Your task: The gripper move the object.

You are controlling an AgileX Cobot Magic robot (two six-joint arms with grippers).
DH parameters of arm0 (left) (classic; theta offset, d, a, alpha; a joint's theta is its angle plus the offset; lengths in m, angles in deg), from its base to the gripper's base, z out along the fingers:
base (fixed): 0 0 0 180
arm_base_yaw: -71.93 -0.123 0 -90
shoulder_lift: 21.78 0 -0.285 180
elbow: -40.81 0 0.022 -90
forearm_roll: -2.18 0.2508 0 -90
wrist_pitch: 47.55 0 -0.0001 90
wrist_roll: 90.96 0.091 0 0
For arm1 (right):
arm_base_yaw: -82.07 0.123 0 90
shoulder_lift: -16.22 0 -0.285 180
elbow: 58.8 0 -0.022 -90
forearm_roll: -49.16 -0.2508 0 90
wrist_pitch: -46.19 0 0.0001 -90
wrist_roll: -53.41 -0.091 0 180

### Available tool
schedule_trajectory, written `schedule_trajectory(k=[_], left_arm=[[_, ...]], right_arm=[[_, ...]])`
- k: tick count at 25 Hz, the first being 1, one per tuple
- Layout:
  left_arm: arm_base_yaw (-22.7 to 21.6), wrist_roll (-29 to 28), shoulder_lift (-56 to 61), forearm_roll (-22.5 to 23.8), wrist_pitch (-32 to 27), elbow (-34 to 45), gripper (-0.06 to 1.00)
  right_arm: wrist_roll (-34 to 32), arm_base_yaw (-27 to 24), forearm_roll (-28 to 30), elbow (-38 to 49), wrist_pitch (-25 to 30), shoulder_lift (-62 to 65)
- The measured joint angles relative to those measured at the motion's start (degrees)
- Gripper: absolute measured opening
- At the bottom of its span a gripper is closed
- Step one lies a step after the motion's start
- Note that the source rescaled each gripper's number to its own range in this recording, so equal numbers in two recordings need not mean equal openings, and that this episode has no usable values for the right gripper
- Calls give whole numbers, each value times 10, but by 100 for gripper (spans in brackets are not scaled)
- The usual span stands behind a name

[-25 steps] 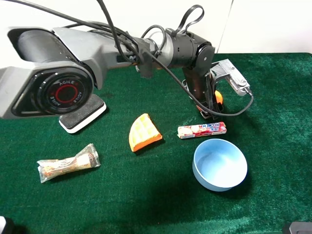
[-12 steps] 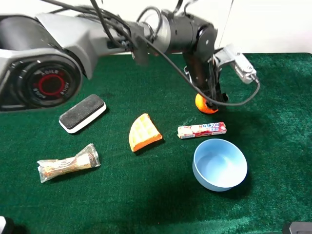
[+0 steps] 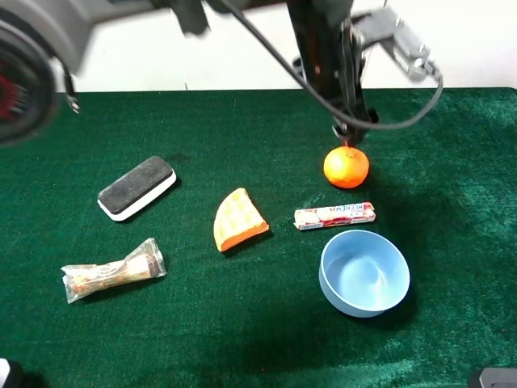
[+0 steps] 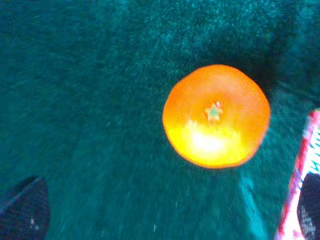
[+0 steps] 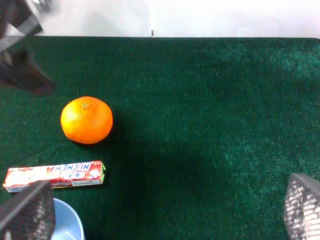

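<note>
Mandarin sits upright on the green cloth, stem dimple up, in the far-right part of the exterior high view. The left gripper hangs directly above it. Its jaws stand spread wider than the fruit, and the left wrist view shows bare cloth all round the mandarin with neither jaw touching it. The right gripper is also spread wide and holds nothing. It is well apart from the fruit, over bare cloth.

Clearances, exterior high view:
- Far side: open cloth between the mandarin and the cloth's far edge, where the white wall begins.
- Right side: open cloth runs to the picture's border, and no cloth edge shows there.
- Near side: a candy bar lies crosswise just beside the fruit, with a narrow gap between them.
- A blue bowl stands just in front of the bar. The right wrist view shows a thin strip of cloth between the two.
- Left side: an orange waffle wedge lies near the bar's end.
- Further left, well apart, lie a black-topped eraser and a clear-wrapped snack.
</note>
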Motion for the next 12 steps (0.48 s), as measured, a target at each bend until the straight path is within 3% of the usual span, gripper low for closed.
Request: schedule_trajectory(k=[10,12], left_arm=[[0,-41,117,57,-156,0,100],[-1,-42,129,61,-161,0,100]], right_arm=[[0,0,0,0,0,0],[0,0,0,0,0,0]])
